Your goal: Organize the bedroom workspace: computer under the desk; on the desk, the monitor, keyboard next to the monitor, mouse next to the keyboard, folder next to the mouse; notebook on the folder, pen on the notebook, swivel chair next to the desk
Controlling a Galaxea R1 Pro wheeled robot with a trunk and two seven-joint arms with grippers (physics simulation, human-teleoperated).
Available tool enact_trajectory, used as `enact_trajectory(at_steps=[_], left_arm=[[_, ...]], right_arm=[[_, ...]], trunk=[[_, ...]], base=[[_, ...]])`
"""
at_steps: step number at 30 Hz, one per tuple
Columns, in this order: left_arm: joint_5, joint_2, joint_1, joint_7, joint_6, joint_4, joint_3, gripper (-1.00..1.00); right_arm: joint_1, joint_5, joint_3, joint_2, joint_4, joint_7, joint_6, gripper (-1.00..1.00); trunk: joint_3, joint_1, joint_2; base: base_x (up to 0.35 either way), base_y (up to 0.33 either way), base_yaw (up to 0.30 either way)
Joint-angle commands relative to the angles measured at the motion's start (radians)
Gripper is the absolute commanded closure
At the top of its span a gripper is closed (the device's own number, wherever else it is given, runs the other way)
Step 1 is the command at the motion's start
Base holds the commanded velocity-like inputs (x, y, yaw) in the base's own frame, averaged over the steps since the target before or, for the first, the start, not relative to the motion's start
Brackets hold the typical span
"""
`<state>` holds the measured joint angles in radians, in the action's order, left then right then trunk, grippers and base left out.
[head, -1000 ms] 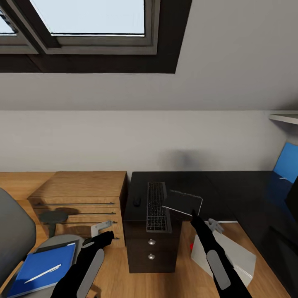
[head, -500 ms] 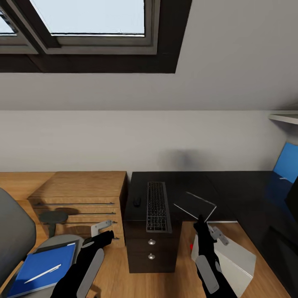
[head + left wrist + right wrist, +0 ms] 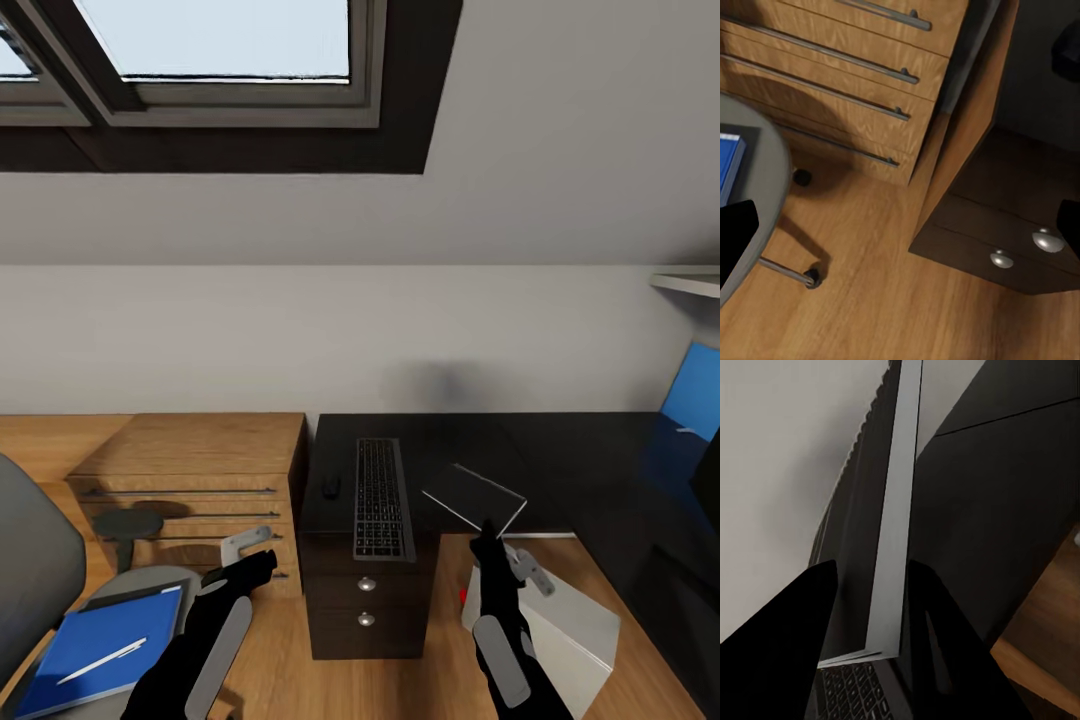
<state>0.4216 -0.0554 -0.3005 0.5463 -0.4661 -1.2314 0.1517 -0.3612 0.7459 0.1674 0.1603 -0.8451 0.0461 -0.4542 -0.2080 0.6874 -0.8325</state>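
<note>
Nearest at lower left, blue folder with white pen on swivel chair, left gripper spread open, right gripper pinching thin grey notebook tilted above black desk, keyboard and small mouse beyond.

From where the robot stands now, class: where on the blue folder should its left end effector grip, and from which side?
Grip the folder by its right-hand edge in the head view, nearest the open left end effector, coming in low. It lies flat on the swivel chair seat, whose back blocks the other side. Lift it level, since the pen rests on top.
</note>
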Motion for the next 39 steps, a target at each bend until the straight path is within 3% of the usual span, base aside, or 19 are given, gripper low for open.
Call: enact_trajectory(at_steps=[1, 4, 15, 18, 20, 23, 39], left_arm=[[0.009, 0.0, -0.001, 0.009, -0.002, -0.002, 0.002, -1.0], [0.01, 0.0, -0.001, 0.009, -0.002, -0.002, 0.002, -1.0], [0.011, 0.0, -0.001, 0.009, -0.002, -0.002, 0.002, -1.0], [0.011, 0.0, -0.001, 0.009, -0.002, -0.002, 0.002, -1.0], [0.011, 0.0, -0.002, 0.009, -0.002, -0.002, 0.002, -1.0], [0.011, 0.0, -0.001, 0.009, -0.002, -0.002, 0.002, -1.0], [0.011, 0.0, -0.001, 0.008, -0.003, -0.002, 0.002, -1.0]], right_arm=[[-0.001, 0.021, 0.001, 0.001, -0.001, 0.006, -0.002, 1.0], [-0.001, 0.048, 0.0, 0.0, -0.004, 0.008, -0.002, 1.0], [-0.001, 0.06, 0.001, 0.0, -0.004, 0.009, -0.001, 1.0], [-0.001, 0.082, 0.0, 0.0, -0.004, 0.009, -0.001, 1.0], [-0.001, 0.13, 0.0, -0.001, -0.003, 0.012, -0.001, 1.0], [-0.001, 0.144, -0.001, -0.001, -0.003, 0.013, -0.001, 1.0], [-0.001, 0.149, -0.002, -0.001, -0.002, 0.014, -0.001, 1.0]], trunk=[[-0.005, 0.004, -0.008], [-0.014, 0.016, -0.029], [-0.049, 0.058, -0.106], [-0.058, 0.069, -0.127], [-0.064, 0.077, -0.141], [-0.074, 0.088, -0.162], [-0.124, 0.15, -0.274]], base=[[0.0, 0.0, 0.0], [0.0, 0.0, 0.0], [0.0, 0.0, 0.0], [0.0, 0.0, 0.0], [0.0, 0.0, 0.0], [0.0, 0.0, 0.0], [0.0, 0.0, 0.0]])
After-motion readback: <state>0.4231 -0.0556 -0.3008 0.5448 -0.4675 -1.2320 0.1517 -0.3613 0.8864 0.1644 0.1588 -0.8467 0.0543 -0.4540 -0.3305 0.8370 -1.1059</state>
